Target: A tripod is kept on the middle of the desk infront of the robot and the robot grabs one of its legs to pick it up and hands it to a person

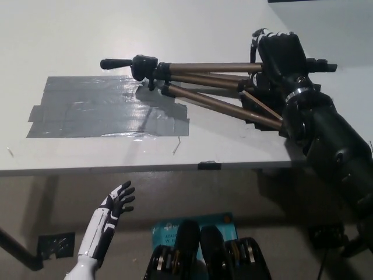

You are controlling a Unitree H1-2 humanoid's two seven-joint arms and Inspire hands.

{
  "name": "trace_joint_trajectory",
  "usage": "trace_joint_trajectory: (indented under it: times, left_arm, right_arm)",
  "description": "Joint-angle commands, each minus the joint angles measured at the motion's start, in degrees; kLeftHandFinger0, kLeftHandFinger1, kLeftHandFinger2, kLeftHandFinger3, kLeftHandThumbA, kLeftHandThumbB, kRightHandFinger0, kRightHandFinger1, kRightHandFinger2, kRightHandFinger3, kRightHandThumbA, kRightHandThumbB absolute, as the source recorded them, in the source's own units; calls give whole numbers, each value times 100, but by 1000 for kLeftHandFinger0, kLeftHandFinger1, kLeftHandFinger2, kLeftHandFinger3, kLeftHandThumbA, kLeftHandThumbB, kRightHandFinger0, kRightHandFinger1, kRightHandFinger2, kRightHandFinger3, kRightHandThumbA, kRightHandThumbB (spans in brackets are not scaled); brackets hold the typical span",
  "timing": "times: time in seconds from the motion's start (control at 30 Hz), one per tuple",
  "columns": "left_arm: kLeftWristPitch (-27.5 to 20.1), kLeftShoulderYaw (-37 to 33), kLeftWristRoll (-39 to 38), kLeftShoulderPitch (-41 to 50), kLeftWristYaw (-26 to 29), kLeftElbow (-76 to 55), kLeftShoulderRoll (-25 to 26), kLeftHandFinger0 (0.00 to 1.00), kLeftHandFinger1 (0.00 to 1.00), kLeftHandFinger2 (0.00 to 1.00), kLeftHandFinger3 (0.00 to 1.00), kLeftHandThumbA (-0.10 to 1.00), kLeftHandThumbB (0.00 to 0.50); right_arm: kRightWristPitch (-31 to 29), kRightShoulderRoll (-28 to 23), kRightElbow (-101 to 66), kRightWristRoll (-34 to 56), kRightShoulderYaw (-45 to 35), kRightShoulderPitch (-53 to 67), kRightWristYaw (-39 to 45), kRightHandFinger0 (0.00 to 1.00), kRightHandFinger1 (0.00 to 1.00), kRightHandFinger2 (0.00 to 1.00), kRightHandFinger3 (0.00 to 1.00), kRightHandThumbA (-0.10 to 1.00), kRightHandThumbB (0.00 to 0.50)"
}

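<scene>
Head view. The black right hand (278, 53) has its fingers wrapped around the top leg of the tripod (198, 87), close to the feet end. The tripod lies roughly level over the white desk (175, 29), its head and pan handle pointing toward the robot's left, above the far edge of the grey tape patch (87, 108). The lower legs splay downward from the head; one slants toward the desk near the wrist, and whether its foot touches the surface cannot be told.

Gripped this far from the head, the heavy end will want to droop, so the grasp should be kept firm and the wrist level, and the lift made slowly until every leg is clear of the desk. No person shows here, so the handover direction cannot be judged.

From the tripod, the desk's front edge is near, and the right-hand corner sits just below the forearm. The surface beyond the tripod is bare, with open room above and to the left.

The white left hand (116, 201) rests below the desk's front edge, fingers spread, holding nothing.
</scene>
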Motion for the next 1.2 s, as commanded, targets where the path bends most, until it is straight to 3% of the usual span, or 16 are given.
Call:
trace_joint_trajectory:
  times: [0.0, 0.07, 0.1, 0.13, 0.2, 0.27, 0.4, 0.57, 0.63, 0.93, 0.97, 1.17]
  left_arm:
    - [56, -38, 12, -82, -79, -147, 67, 775, 818, 840, 878, 1000, 74]
    - [83, -37, 18, -85, -68, -153, 58, 771, 816, 838, 873, 1000, 73]
    - [87, -39, 20, -84, -70, -153, 61, 761, 812, 830, 863, 1000, 71]
    - [83, -44, 22, -83, -72, -151, 61, 756, 806, 821, 854, 1000, 67]
    - [75, -59, 34, -86, -78, -157, 64, 749, 797, 808, 844, 1000, 67]
    - [94, -62, 36, -109, -84, -167, 75, 741, 789, 794, 827, 1000, 59]
    - [92, -73, 7, -133, -110, -151, 94, 740, 786, 792, 824, 1000, 59]
    - [47, -79, -43, -205, -167, -88, 154, 739, 786, 793, 835, 1000, 56]
    - [3, -88, -54, -234, -181, -48, 174, 727, 779, 785, 834, 1000, 59]
    - [40, -96, -120, -319, -259, -16, 217, 728, 768, 777, 830, 1000, 58]
    - [43, -100, -118, -317, -262, -19, 218, 717, 760, 769, 822, 1000, 56]
    - [57, -135, -107, -373, -316, -11, 224, 685, 747, 760, 808, 1000, 58]
  right_arm:
    - [-561, -88, -360, 308, -249, -387, -489, 0, 361, 814, 242, -100, 181]
    - [-587, -78, -534, 260, -301, -397, -583, 0, 354, 796, 319, -100, 212]
    - [-536, -81, -681, 222, -320, -367, -558, 0, 377, 819, 466, -100, 210]
    - [-540, -88, -765, 204, -330, -344, -560, 0, 391, 825, 537, -100, 210]
    - [-530, -111, -1174, 190, -385, -235, -525, 0, 454, 829, 821, -100, 174]
    - [-458, -136, -1611, 191, -455, -137, -395, 0, 454, 810, 890, -100, 156]
    - [-342, -184, -2563, 274, -624, 57, -53, 0, 461, 811, 911, -100, 171]
    - [-170, -285, -3624, 79, -686, 258, 344, 0, 456, 813, 943, -100, 145]
    - [-167, -361, -4150, 29, -672, 435, 578, 0, 450, 807, 891, -100, 169]
    - [-286, -661, -4864, -70, -643, 802, 1144, 0, 438, 820, 837, -100, 182]
    - [-294, -673, -4865, -77, -639, 811, 1167, 0, 418, 797, 786, -100, 183]
    - [-439, -756, -4592, -212, -565, 785, 1178, 19, 457, 833, 797, -100, 188]
